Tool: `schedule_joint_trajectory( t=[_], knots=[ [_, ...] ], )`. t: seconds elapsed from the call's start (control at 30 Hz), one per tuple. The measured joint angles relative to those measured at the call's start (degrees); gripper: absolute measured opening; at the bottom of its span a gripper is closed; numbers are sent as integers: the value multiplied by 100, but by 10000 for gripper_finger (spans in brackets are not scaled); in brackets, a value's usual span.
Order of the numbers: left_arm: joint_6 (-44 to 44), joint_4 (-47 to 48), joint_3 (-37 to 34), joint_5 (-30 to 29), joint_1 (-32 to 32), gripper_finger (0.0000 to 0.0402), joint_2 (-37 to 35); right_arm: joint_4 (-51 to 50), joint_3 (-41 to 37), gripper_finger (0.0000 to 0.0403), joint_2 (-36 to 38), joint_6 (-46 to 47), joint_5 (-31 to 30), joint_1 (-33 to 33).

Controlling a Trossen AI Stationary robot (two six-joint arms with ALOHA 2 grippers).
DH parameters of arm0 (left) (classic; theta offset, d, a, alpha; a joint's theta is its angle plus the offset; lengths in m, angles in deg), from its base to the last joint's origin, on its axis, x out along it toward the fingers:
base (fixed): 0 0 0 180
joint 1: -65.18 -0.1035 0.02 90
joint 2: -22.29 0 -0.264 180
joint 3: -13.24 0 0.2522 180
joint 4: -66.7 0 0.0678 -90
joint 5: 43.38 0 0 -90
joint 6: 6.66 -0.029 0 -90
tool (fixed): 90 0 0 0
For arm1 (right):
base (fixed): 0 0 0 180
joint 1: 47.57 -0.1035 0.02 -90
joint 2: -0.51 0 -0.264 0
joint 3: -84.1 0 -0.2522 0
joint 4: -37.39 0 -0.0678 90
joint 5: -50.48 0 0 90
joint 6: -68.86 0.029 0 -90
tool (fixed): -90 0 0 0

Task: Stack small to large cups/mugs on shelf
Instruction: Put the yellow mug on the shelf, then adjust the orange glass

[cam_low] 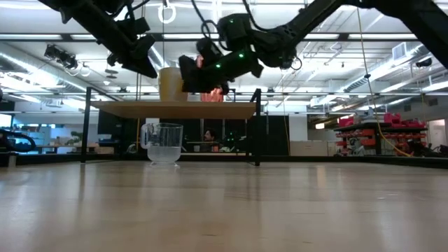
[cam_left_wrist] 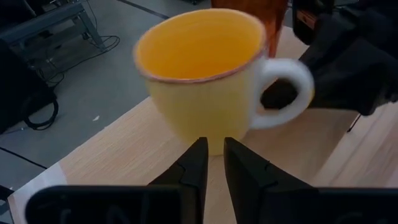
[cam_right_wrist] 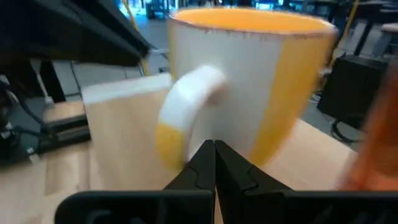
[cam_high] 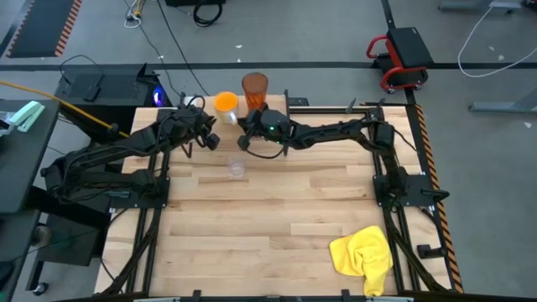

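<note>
The orange mug with its pale handle stands upright on the light wood shelf at the table's far edge. The ribbed orange-red tumbler stands on the shelf just to the mug's right. The small clear glass stands on the tabletop in front of the shelf. My left gripper hovers on the near-left side of the mug, its fingers a narrow gap apart, touching nothing. My right gripper is shut, its tips right at the mug's handle. My right gripper has its shut fingertips level at the mug's pale handle, coming from the table's right side. I cannot tell whether they touch it. The mug stands upright on the shelf.
A crumpled yellow cloth lies near the table's near right corner. The shelf's thin black legs stand behind the glass. Both arms crowd the space over the shelf; the wooden tabletop spreads toward the near edge.
</note>
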Motion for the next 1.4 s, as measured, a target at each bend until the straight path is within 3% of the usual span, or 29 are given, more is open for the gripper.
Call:
schedule_joint_trajectory(
  t=[0.2, 0.6, 1.0, 1.2, 1.4],
  knots=[
    [38, 100, 0, 15, 0, 66, 0, -580, 474, 6, -132, -144, -100, -205],
    [78, 158, 0, 13, 0, 55, 0, -1426, 454, 6, 181, -338, -391, -374],
    [-13, -187, 13, 13, -7, 63, -2, -3449, 456, 6, 1397, -645, -795, -731],
    [-315, -354, 536, 35, -7, 55, 0, -4068, 456, 6, 1991, -721, -1067, -804],
    [-566, -400, 1570, 691, -166, 56, 192, -4379, 454, 6, 2497, -723, -1082, -566]
  ],
)
